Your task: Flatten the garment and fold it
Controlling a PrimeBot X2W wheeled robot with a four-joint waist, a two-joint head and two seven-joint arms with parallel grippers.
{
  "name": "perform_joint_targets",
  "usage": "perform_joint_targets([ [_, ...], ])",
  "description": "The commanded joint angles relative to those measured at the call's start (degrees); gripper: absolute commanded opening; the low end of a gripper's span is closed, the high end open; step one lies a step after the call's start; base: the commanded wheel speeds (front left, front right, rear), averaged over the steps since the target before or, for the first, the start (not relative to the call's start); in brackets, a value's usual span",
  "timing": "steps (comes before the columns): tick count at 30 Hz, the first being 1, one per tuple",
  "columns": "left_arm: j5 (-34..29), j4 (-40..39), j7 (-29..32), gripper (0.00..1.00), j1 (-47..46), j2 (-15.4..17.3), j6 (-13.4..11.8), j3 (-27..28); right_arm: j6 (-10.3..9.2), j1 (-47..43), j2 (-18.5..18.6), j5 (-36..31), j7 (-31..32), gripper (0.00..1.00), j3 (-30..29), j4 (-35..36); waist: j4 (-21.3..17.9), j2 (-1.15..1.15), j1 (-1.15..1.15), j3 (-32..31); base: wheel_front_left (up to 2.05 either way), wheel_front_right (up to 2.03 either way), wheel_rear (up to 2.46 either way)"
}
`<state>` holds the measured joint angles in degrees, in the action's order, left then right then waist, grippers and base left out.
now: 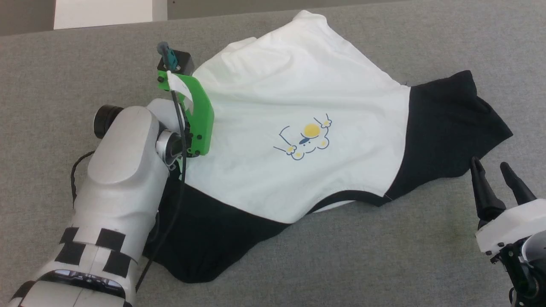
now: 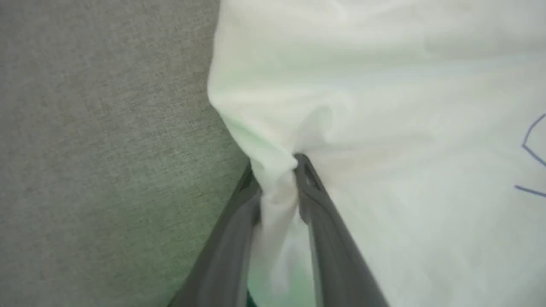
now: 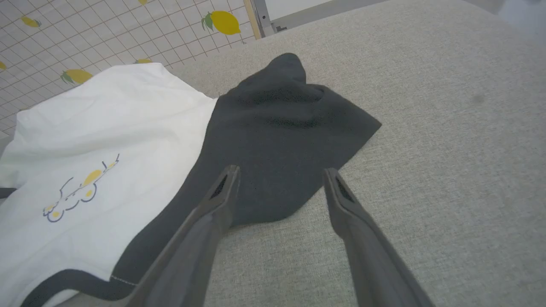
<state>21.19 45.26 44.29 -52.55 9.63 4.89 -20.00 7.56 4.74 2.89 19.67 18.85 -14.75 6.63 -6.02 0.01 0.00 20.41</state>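
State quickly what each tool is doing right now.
Left tool: closed on the garment, pinching its white edge.
Right tool: open, holding nothing.

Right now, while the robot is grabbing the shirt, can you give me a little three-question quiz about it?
1. True or false: the left pincer is pinching white cloth of the T-shirt.
2. The right pincer is: A) wide open, B) shut and empty, C) shut on cloth.
3. Fill in: the cartoon print is blue and ____.

Key: 1 true; 2 A; 3 yellow.
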Motion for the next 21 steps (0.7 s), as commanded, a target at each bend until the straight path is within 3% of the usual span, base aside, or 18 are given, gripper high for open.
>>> perform_joint_targets([
  [1,0.3,1.7,-0.4,0.0,1.2,0.5,-0.6,-0.3,-0.08,0.8,0.0,0.1,-0.4,1.0,0.0,0.0,0.3,-0.01,0.0,0.2,0.0,0.0,0.0],
  [10,-3.8,1.0,-10.8,0.0,-5.0,5.6,-6.7,0.9,-0.08,1.2,0.0,-0.9,0.3,1.0,0.5,0.3,0.5,-0.01,0.0,1.4,0.0,0.0,0.0],
  [16,-3.0,2.5,-13.2,0.0,-8.0,6.3,-6.8,1.9,-0.08,1.5,0.0,-1.3,0.7,1.0,0.9,0.8,0.2,-0.01,0.0,2.1,0.0,0.0,0.0],
  [17,-2.5,3.0,-13.2,0.12,-8.0,6.0,-6.8,2.1,-0.08,1.5,0.0,-1.4,0.8,1.0,0.8,0.9,0.3,-0.01,0.0,2.0,0.0,0.0,0.0],
  [18,-2.3,3.3,-13.5,0.4,-7.9,5.7,-6.6,2.1,-0.08,1.4,0.0,-1.4,0.9,1.0,0.7,0.9,0.5,-0.01,0.0,1.9,0.0,0.0,0.0],
  [19,-2.0,3.5,-14.3,1.0,-7.8,5.3,-6.5,2.2,-0.08,1.3,0.0,-1.5,1.1,1.0,0.7,0.9,0.8,-0.01,0.0,1.7,0.0,0.0,0.0],
  [21,-1.2,4.0,-15.4,1.0,-7.5,4.4,-6.2,2.5,-0.08,1.2,0.0,-1.8,1.3,1.0,0.4,0.8,1.6,-0.01,0.0,0.9,0.0,0.0,0.0],
])
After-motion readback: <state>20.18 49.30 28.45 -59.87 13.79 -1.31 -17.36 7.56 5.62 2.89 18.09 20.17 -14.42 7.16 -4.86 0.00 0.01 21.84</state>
